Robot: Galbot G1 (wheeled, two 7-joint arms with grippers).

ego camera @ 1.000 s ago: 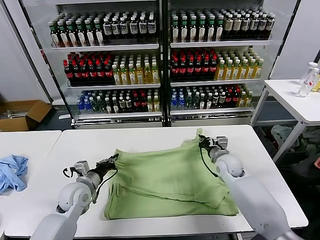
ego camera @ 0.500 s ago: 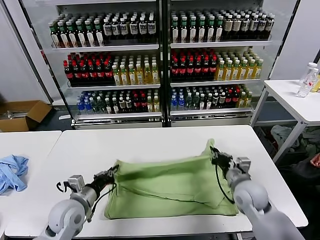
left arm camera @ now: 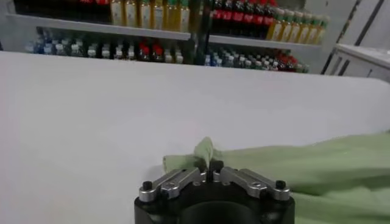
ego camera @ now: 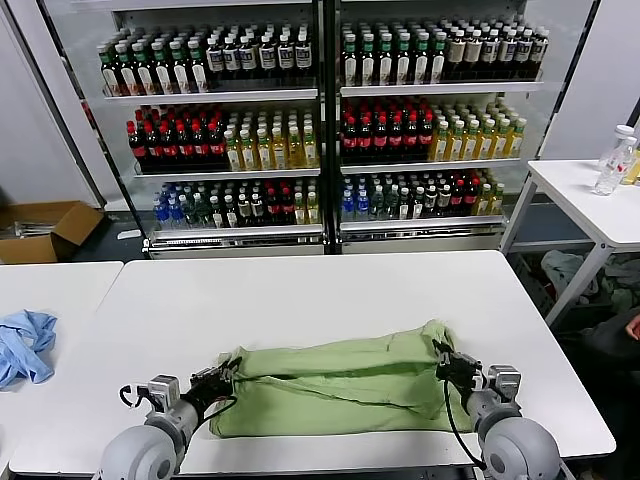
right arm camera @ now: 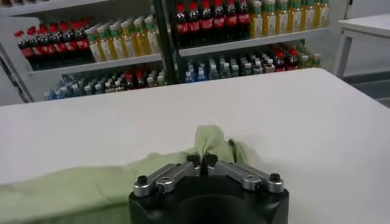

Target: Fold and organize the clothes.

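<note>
Head view shows the sage-green shirt (ego camera: 345, 388) lying as a long, folded band on the white table (ego camera: 300, 290), along the table's near edge, closest to the robot. Taking the shirt as the landmark, the left gripper (ego camera: 212, 380) sits at its left end, fingers loosening on a bunched corner of cloth. The right gripper (ego camera: 447, 364) sits at the shirt's right end, likewise loosening on a raised tuft of fabric. Both corners stand a little above the rest of the shirt, which sags flat between them.

In the left wrist view, the left gripper (left arm camera: 212, 168) has its fingertips loosening around a small peak of green fabric, with the shirt (left arm camera: 317, 167) trailing away across the table (left arm camera: 122, 109). The right wrist view matches: the right gripper (right arm camera: 202, 161) loosely holds a crumpled green tuft, the shirt (right arm camera: 79, 189) stretching off to one side.

Well away from the shirt's left end, a light blue garment (ego camera: 25, 343) lies crumpled on a neighbouring table. Beyond the shirt, past the table's far edge, stands a drinks cooler (ego camera: 320, 120) with rows of bottles.
</note>
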